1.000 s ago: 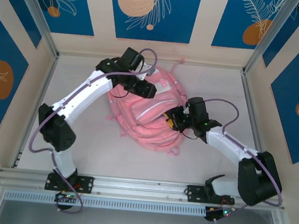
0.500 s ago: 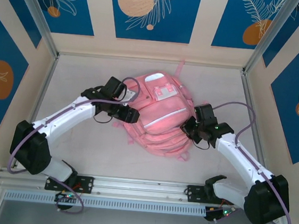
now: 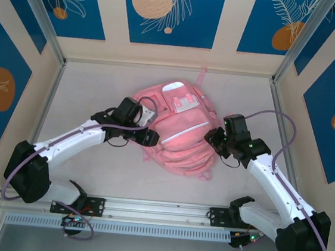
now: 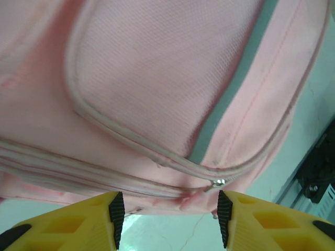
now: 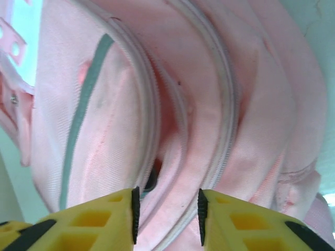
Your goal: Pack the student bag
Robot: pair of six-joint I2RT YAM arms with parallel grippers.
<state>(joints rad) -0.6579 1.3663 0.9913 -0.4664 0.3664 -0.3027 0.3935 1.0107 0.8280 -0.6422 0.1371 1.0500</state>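
The student bag, a soft pink backpack with white zipper lines and a white patch, lies front-up in the middle of the table. My left gripper sits at the bag's near-left edge. In the left wrist view its yellow fingers stand apart, open, with the bag's lower seam and a small metal zipper pull just ahead of them. My right gripper is at the bag's right side. Its jaws stand open over pink folds, beside a dark slit in a zipper line. Neither gripper holds anything.
The white table is boxed in by beige and blue walls with metal posts at the back corners. An aluminium rail carrying both arm bases runs along the near edge. A pink strap trails toward the back wall.
The bag has gone from bunched up to lying flat. My left gripper has come off the bag's far-left top down to its near-left edge. The right gripper has backed off to the right.
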